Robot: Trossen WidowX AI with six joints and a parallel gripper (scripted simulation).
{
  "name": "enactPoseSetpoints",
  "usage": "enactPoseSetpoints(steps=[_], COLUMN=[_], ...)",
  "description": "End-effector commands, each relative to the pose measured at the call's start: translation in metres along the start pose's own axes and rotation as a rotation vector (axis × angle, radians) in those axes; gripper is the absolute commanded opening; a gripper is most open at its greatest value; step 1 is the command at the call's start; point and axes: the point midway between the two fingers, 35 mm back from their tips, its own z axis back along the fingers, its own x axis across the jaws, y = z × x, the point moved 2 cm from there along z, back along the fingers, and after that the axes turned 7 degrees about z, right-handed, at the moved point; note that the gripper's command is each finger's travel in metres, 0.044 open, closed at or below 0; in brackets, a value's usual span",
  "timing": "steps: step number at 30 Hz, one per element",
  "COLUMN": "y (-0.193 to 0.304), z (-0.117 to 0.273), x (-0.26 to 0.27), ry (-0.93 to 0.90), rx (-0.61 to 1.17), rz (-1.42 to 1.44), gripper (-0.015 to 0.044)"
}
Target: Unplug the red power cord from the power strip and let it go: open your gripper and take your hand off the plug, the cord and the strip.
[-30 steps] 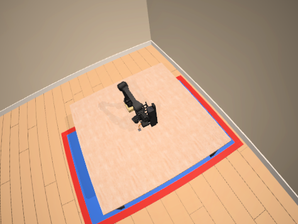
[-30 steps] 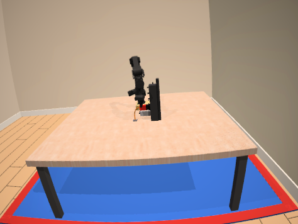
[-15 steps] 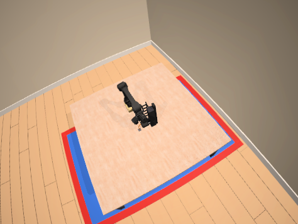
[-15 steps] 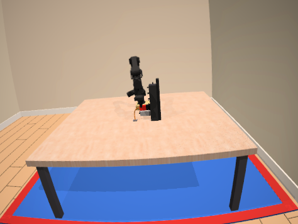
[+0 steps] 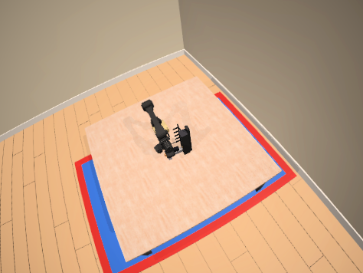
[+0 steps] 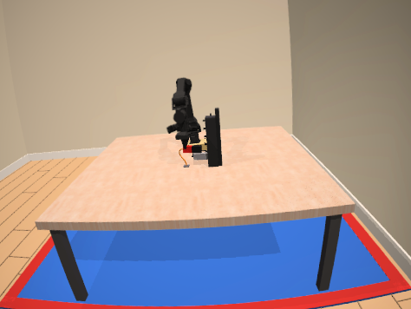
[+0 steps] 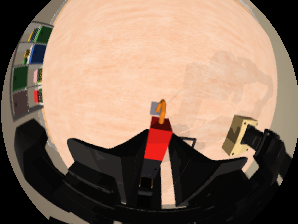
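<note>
Your pincer [image 7: 157,163] is clenched on the red plug [image 7: 157,143], its dark fingers pressed against both sides. You can see the plug sitting low beside the upright black power strip [image 6: 213,138], near the middle of the table [image 6: 260,182] and toward its far edge. An orange cord [image 6: 183,156] curls from the plug down to the tabletop.

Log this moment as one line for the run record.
stage: gripping plug | pincer: shut on red plug | power strip: standing on edge on table | release: not yet done
</note>
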Motion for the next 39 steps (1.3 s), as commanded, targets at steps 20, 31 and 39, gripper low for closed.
enactPoseSetpoints(steps=[20,31,39], y=[-0.049,-0.049,-0.049], z=[0.013,0.013,0.013], x=[-0.006,-0.006,-0.006], ry=[-0.011,-0.011,-0.011], rx=[-0.009,-0.009,-0.009], rz=[0.007,0.007,0.007], gripper=[0.0440,0.0440,0.0440])
